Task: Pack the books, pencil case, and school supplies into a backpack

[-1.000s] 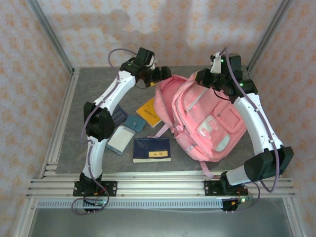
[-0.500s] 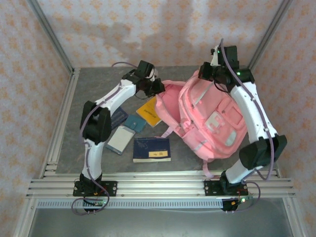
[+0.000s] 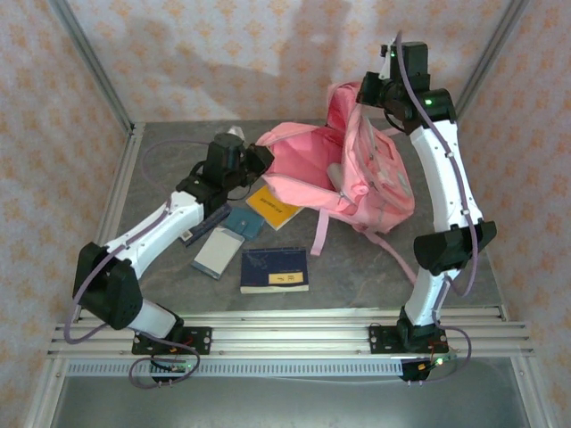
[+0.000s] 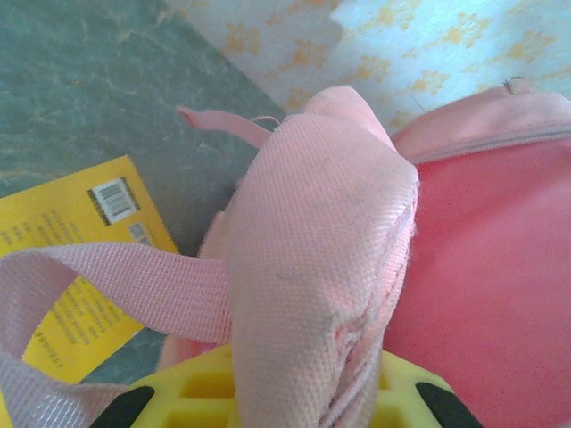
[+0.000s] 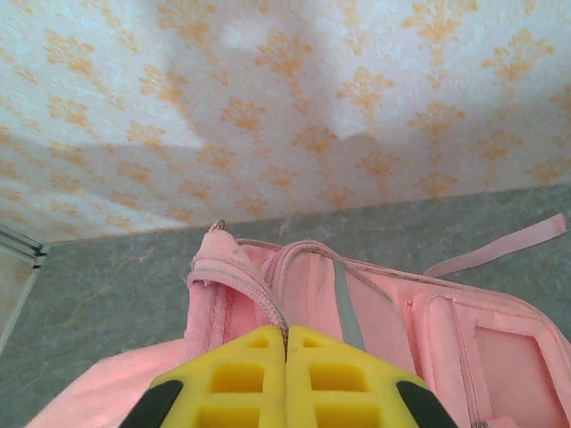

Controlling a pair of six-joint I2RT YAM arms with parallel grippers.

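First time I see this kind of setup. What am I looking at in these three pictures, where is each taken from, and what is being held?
These are two white robot arms bolted to the near edge of a grey table, each ending in a two-finger gripper with yellow pads. The overhead picture looks down from above and behind them. The other two come from a camera on each wrist. The left gripper pinches a flap of the pink backpack at its opening, with fabric squeezed between its fingers. The right gripper is shut on the zipper edge at the bag's top, holding it up. On the table lie an orange-yellow paperback, a navy book, a teal square pad and a pale blue-grey book.
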